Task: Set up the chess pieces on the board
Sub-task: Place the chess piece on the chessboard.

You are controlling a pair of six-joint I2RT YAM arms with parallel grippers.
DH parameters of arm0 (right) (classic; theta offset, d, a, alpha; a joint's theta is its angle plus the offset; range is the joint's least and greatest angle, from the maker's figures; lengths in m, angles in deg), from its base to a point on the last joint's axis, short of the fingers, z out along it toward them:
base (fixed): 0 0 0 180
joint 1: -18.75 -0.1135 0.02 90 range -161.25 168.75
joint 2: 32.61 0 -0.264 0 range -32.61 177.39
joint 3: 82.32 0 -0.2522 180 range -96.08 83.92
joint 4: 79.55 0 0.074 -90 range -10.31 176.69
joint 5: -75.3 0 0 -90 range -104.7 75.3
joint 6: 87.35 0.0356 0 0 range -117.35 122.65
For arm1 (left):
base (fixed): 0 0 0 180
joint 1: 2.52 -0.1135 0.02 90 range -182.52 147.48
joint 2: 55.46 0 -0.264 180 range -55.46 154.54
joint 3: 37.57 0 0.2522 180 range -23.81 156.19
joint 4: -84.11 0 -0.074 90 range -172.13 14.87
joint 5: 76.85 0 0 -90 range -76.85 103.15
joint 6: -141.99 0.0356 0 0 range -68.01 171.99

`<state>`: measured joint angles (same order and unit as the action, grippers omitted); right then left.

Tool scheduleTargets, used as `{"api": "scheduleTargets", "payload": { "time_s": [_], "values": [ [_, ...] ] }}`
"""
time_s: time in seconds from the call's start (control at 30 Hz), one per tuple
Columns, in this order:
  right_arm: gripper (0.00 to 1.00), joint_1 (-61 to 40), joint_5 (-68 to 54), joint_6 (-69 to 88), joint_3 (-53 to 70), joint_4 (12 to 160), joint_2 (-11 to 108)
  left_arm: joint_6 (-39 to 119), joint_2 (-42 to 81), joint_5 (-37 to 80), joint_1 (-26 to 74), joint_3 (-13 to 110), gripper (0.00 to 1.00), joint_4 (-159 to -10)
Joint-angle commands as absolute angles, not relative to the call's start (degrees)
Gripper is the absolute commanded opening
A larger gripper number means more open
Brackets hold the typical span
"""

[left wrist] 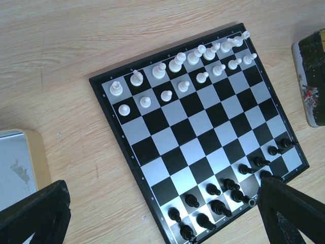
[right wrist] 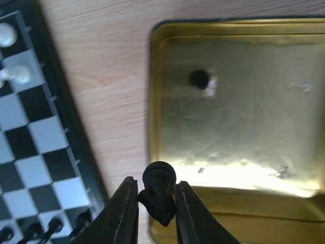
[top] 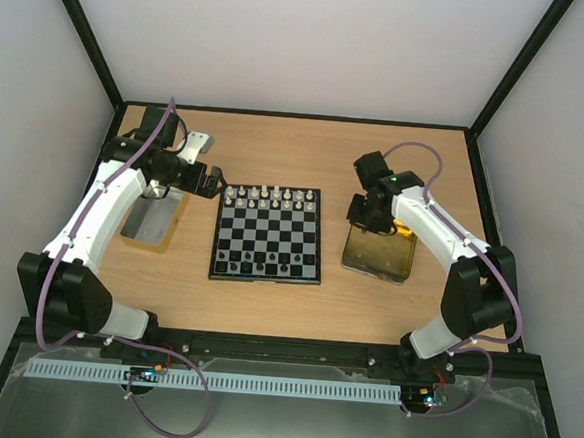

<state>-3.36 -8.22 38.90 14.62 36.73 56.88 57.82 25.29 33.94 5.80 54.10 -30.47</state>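
Clamped on a small black chess piece (right wrist: 158, 190) above the shiny gold rectangular tray's (right wrist: 244, 127) near corner, the right arm's fingers (right wrist: 124, 213) have the black-and-grey checkerboard (right wrist: 30, 132) just to their left, while the left arm's fingers (left wrist: 35, 216) gape empty.

Bright, even light on the bench (top: 277, 148) in the top view, shadows soft. Right wrist view: glare bands the lower part of the gold tray (right wrist: 238, 101); the near black chess piece (right wrist: 159, 192) is blurred. Left wrist view: the board (left wrist: 203, 137) sharp, its pale squares sheened.
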Motion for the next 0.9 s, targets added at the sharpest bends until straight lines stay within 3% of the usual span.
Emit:
{"api": "scheduleTargets", "payload": {
  "time_s": [0.0,0.43,0.87],
  "values": [
    [0.17,-8.77,-8.51,42.57,10.66,31.72,55.69,57.47,24.97,34.60,5.38,53.22,1.00,-30.96],
    [0.17,-26.62,-6.43,48.70,8.95,31.91,59.57,57.38,24.56,34.38,5.39,52.96,1.00,-31.30],
    [0.17,-31.61,-4.21,48.62,11.05,34.39,63.17,57.45,23.97,33.96,5.39,52.21,1.00,-31.51]
  ]
}}
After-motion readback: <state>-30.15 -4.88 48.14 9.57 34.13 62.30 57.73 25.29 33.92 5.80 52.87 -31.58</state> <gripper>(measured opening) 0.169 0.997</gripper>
